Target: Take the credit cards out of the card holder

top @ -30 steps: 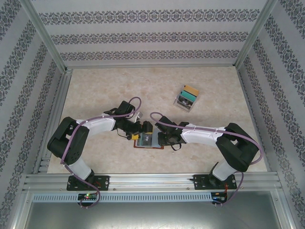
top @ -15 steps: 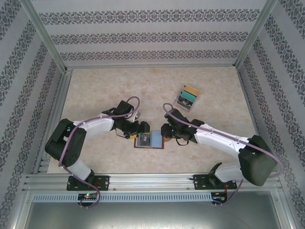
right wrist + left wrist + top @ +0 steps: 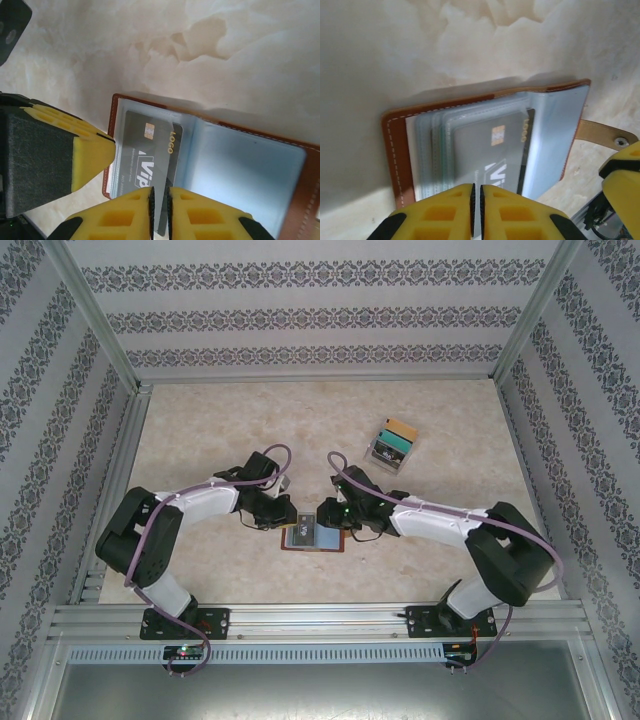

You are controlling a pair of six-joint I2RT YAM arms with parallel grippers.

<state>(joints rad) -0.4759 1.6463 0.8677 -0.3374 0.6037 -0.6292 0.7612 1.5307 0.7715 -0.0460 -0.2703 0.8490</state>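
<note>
Small brown leather card holder lay spread open on the beige marble-look tabletop, near-centre, between the two end effectors. White stitching ran along its edge. Inside were pale blue-grey translucent pockets, and a tan snap tab stuck out on one side. A thin flat grey plastic credit card with a gold chip and printed lettering sat in the left-side pockets. Its darker bare end poked out toward the spine.

A clear plastic box holding upright teal, tan and dark cards stood well apart, far right.

Left arm was bent at the elbow and reached right, wrist low over the holder's left edge. Right arm was folded likewise and reached left, wrist low over the holder's middle.

Left end effector had chunky yellow fingers with black pads, closed to a hairline slit at the holder's outer edge. Couldn't tell if a pocket leaf was pinched in the slit.

Right end effector had the same yellow fingers, squeezed nearly together. The card's dark exposed end lay below the slit, and the fingers hovered above the grey card, holding nothing. The two end effectors sat just beside each other.
</note>
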